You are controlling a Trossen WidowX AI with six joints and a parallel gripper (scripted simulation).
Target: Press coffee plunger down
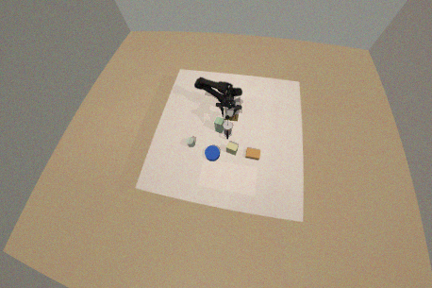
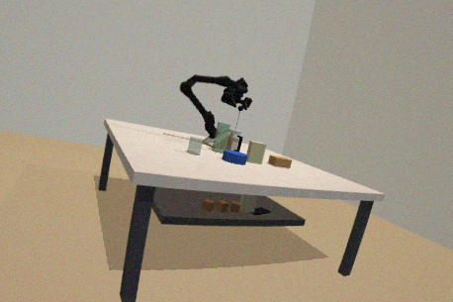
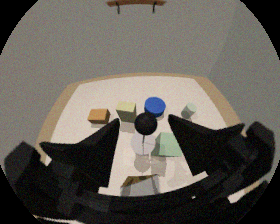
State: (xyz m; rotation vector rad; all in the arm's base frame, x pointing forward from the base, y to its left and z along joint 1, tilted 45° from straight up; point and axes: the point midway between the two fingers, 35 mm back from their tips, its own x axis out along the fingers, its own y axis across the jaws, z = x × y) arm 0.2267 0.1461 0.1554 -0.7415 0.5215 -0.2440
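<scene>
Claw (image 3: 145,124) half-spread around the plunger knob (image 3: 145,123) at frame centre, not pinching yet. Risk: off-centre squeeze shoves the rod sideways, tipping the press (image 2: 234,141) on the desk (image 2: 163,169).

Blue disc (image 1: 212,153), orange block (image 1: 253,153)

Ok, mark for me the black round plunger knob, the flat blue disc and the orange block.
Black round plunger knob (image 3: 145,123), wrist view, centre of the ball.
Flat blue disc (image 1: 212,153), top view, middle of its upper face.
Orange block (image 1: 253,153), top view, middle of its upper face.
</scene>
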